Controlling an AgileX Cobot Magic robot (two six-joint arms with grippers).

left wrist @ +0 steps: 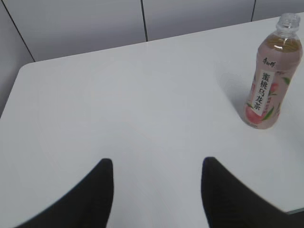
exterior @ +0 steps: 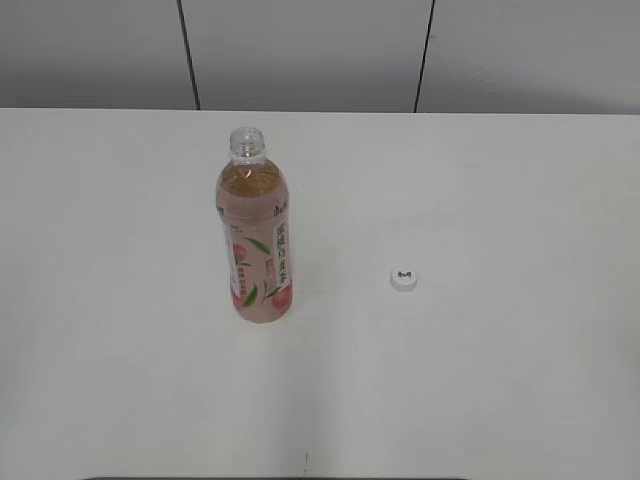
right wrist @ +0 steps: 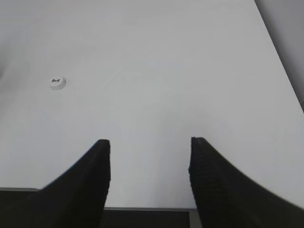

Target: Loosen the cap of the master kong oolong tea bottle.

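The master kong oolong tea bottle (exterior: 255, 235) stands upright on the white table, its neck open with no cap on it. It also shows at the far right of the left wrist view (left wrist: 273, 76). The small white cap (exterior: 404, 279) lies on the table to the bottle's right, well apart from it, and shows at the left of the right wrist view (right wrist: 57, 83). My left gripper (left wrist: 156, 164) is open and empty, high over bare table far from the bottle. My right gripper (right wrist: 149, 145) is open and empty near the table's front edge. Neither arm shows in the exterior view.
The white table (exterior: 500, 180) ends at a grey panelled wall (exterior: 300, 50) at the back. Its rounded corner shows in the left wrist view (left wrist: 26, 69). The front edge runs under my right gripper (right wrist: 147, 208).
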